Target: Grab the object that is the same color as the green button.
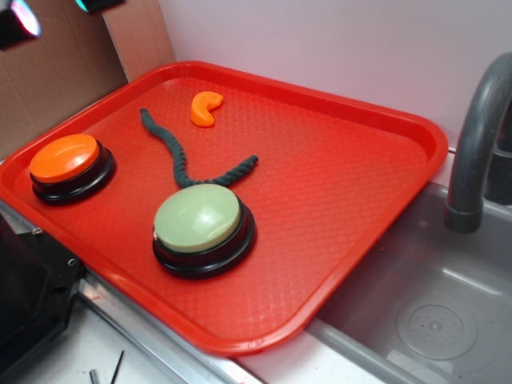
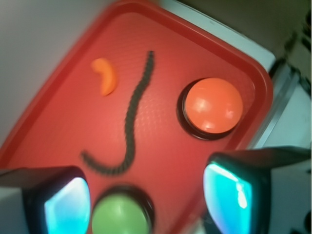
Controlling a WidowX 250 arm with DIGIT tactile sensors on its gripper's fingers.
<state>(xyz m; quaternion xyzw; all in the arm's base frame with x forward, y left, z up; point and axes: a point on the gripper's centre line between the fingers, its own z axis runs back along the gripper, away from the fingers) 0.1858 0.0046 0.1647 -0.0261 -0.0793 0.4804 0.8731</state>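
A dark green twisted rope piece [image 1: 186, 154] lies wavy on the red tray [image 1: 344, 200], between the orange crescent and the green button [image 1: 198, 218], its near end almost at the button's base. In the wrist view the rope [image 2: 131, 122] curves down the tray's middle and the green button [image 2: 119, 217] sits at the bottom edge. My gripper [image 2: 148, 197] is open, high above the tray, its cyan-padded fingers [image 2: 66, 207] wide apart with nothing between them. In the exterior view only the fingertips [image 1: 20, 20] show, at the top left corner.
An orange button [image 1: 68, 160] on a black base stands at the tray's left edge. A small orange crescent piece [image 1: 205, 108] lies near the tray's back. A grey faucet [image 1: 476, 144] and sink [image 1: 432, 320] are to the right. Cardboard [image 1: 56, 72] stands behind left.
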